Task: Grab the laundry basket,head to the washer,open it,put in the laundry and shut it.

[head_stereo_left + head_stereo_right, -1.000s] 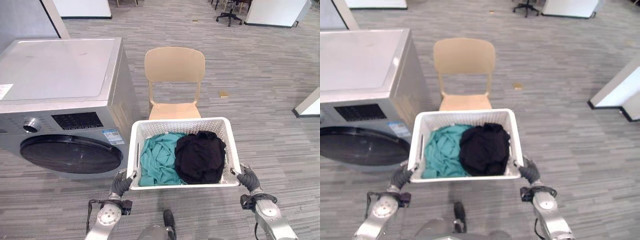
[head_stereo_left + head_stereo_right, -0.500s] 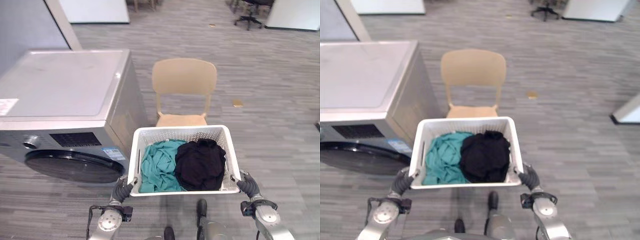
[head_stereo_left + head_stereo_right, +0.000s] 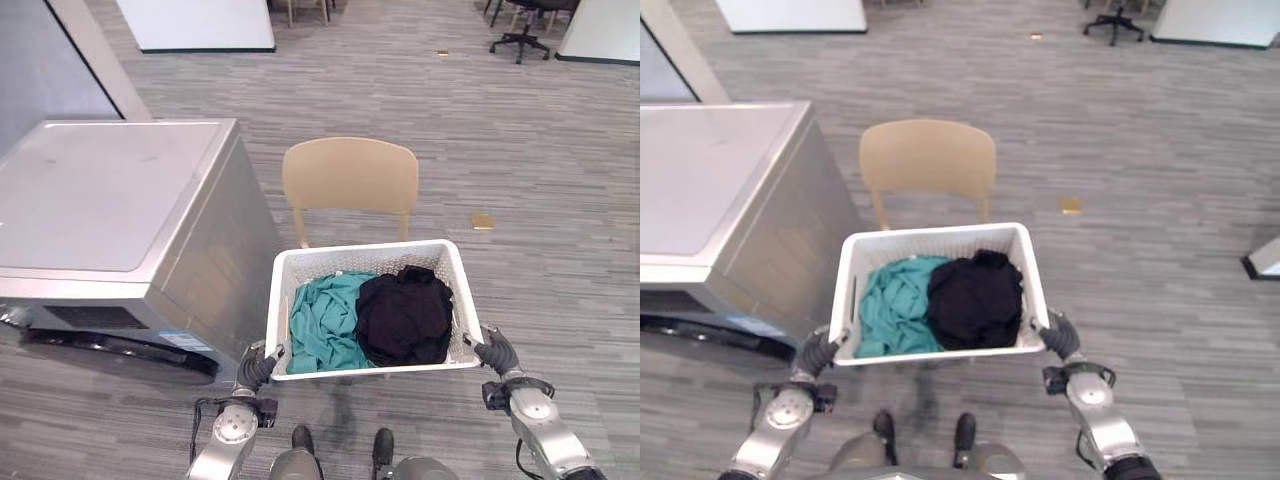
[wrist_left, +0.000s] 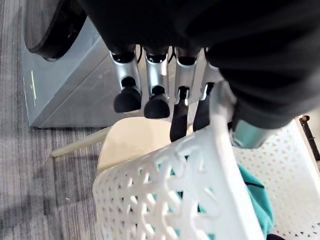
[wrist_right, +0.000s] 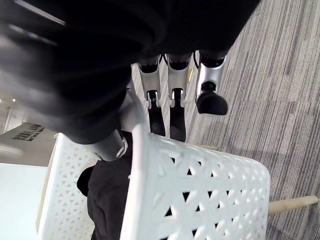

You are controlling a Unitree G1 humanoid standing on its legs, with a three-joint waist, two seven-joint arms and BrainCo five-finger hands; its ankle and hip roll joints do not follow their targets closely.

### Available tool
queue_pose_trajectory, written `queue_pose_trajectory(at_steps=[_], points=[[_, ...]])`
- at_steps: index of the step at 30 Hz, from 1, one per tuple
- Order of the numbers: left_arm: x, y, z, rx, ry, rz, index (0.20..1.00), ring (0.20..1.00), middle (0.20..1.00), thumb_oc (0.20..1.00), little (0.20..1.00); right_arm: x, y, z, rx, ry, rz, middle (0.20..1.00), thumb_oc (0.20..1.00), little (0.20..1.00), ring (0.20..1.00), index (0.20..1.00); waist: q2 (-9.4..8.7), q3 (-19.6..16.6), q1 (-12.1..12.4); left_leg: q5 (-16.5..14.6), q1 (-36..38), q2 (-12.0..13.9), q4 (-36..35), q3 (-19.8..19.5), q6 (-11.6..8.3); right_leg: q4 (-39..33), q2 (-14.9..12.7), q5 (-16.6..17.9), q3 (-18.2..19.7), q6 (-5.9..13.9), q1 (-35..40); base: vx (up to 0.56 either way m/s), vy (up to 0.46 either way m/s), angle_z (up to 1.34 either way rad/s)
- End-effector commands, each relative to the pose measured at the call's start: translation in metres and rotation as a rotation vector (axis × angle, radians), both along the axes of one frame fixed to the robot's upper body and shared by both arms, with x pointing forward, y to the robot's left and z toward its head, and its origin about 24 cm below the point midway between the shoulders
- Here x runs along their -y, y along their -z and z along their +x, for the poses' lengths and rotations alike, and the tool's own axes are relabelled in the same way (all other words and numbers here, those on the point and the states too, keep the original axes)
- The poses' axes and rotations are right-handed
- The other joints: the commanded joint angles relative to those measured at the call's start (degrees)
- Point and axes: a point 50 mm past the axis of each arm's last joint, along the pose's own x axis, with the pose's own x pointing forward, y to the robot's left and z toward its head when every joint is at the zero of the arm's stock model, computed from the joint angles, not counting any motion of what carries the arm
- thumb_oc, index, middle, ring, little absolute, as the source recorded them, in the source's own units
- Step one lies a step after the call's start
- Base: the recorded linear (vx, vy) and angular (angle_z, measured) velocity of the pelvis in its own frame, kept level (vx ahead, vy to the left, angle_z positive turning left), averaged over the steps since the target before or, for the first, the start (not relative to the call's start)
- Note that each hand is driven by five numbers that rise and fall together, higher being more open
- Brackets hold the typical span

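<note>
I'm carrying the white laundry basket (image 3: 366, 262) w/ both hands: my left hand (image 3: 256, 367) has its fingers curled round the left rim, my right hand (image 3: 496, 352) likewise on the right rim, teal shirt (image 3: 325, 322) & black garment (image 3: 405, 315) inside. Step in hand looks like the carry to the tan chair; the washer (image 3: 120, 230) sits just left of the basket w/ its door (image 3: 120, 345) shut. Next I'd need to set the basket down, maybe on the tan chair (image 3: 349, 182) just beyond it, to free a hand for the door.
</note>
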Motion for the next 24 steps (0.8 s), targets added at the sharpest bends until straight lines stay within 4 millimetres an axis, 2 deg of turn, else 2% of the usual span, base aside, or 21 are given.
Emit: queue_pose_trajectory(at_steps=[1, 5, 8, 12, 13, 14, 15, 19, 24], points=[[0.000, -0.038, 0.031, 0.239, -0.023, -0.066, 0.200, 0.200, 0.200, 0.200, 0.200, -0.020, -0.024, 0.017, 0.161, -0.087, 0.054, 0.200, 0.200, 0.200, 0.200, 0.200, 0.56, -1.16, 1.07, -2.31, 2.80, -1.29, 2.80, -0.52, -0.33, 6.63, -4.72, -10.84, -0.15, 6.55, 1.46, 0.14, 0.112, -0.06], [0.000, -0.041, 0.041, 0.249, -0.019, -0.053, 0.200, 0.200, 0.200, 0.200, 0.200, -0.026, -0.024, 0.024, 0.168, -0.095, 0.038, 0.200, 0.200, 0.200, 0.200, 0.200, 0.09, -0.39, 1.17, -2.73, 3.06, -1.60, 2.16, 0.14, 0.09, 7.40, -5.24, -10.58, 0.22, 6.85, 0.39, 0.04, 0.103, 0.00], [0.005, -0.052, 0.058, 0.301, 0.001, -0.034, 0.200, 0.200, 0.200, 0.200, 0.200, -0.037, -0.031, 0.038, 0.206, -0.110, 0.020, 0.200, 0.200, 0.200, 0.200, 0.200, -0.58, 1.66, 0.96, -3.21, 1.25, -1.70, 2.27, 0.40, 0.67, 8.42, -5.57, -9.81, 0.91, 7.10, -2.95, -0.11, 0.068, 0.03], [0.018, -0.081, 0.100, 0.422, -0.004, -0.013, 0.200, 0.200, 0.200, 0.200, 0.200, -0.069, -0.050, 0.078, 0.279, -0.140, 0.029, 0.200, 0.200, 0.200, 0.200, 0.200, -2.18, 6.01, 1.26, -2.36, -9.23, -1.90, 3.20, 0.10, 1.38, 10.86, -5.99, -6.32, 3.29, 7.91, -15.66, -0.29, 0.089, -0.18], [0.021, -0.084, 0.105, 0.430, -0.005, -0.013, 0.200, 0.200, 0.200, 0.200, 0.200, -0.073, -0.052, 0.082, 0.285, -0.140, 0.027, 0.200, 0.200, 0.200, 0.200, 0.200, -2.08, 6.25, 1.32, -3.68, -9.92, -2.08, 3.57, -0.47, 1.08, 11.15, -5.87, -7.09, 3.72, 8.36, -16.21, -0.15, 0.062, -0.22], [0.021, -0.085, 0.106, 0.434, -0.005, -0.013, 0.200, 0.200, 0.200, 0.200, 0.200, -0.073, -0.053, 0.082, 0.288, -0.140, 0.027, 0.200, 0.200, 0.200, 0.200, 0.200, -2.30, 6.42, 1.29, -2.20, -10.72, -2.15, 3.55, 0.05, 1.50, 11.01, -6.06, -5.94, 3.43, 7.98, -16.94, 0.03, 0.053, -0.12], [0.023, -0.088, 0.111, 0.448, -0.015, -0.010, 0.200, 0.200, 0.200, 0.200, 0.200, -0.079, -0.057, 0.087, 0.302, -0.143, 0.026, 0.200, 0.200, 0.200, 0.200, 0.200, -2.23, 6.70, 1.31, -3.53, -11.25, -2.29, 3.80, -0.59, 1.22, 11.26, -5.92, -6.71, 3.98, 8.48, -17.40, -0.05, 0.048, -0.05], [0.029, -0.117, 0.142, 0.543, -0.080, -0.018, 0.200, 0.200, 0.200, 0.200, 0.200, -0.089, -0.076, 0.110, 0.363, -0.115, 0.004, 0.200, 0.200, 0.200, 0.200, 0.200, -2.06, 9.01, 1.26, -2.23, -15.17, -3.13, 3.85, -1.27, 1.24, 11.91, -6.90, -6.01, 4.27, 8.75, -21.40, -0.04, 0.066, -0.03], [0.031, -0.135, 0.158, 0.587, -0.089, 0.021, 0.200, 0.200, 0.200, 0.200, 0.200, -0.097, -0.086, 0.122, 0.385, -0.119, -0.016, 0.200, 0.200, 0.200, 0.200, 0.200, -2.03, 10.66, 1.17, -1.51, -16.53, -3.60, 3.53, -1.47, 1.30, 12.07, -7.33, -5.49, 4.65, 9.12, -22.88, -0.01, 0.011, 0.01]])
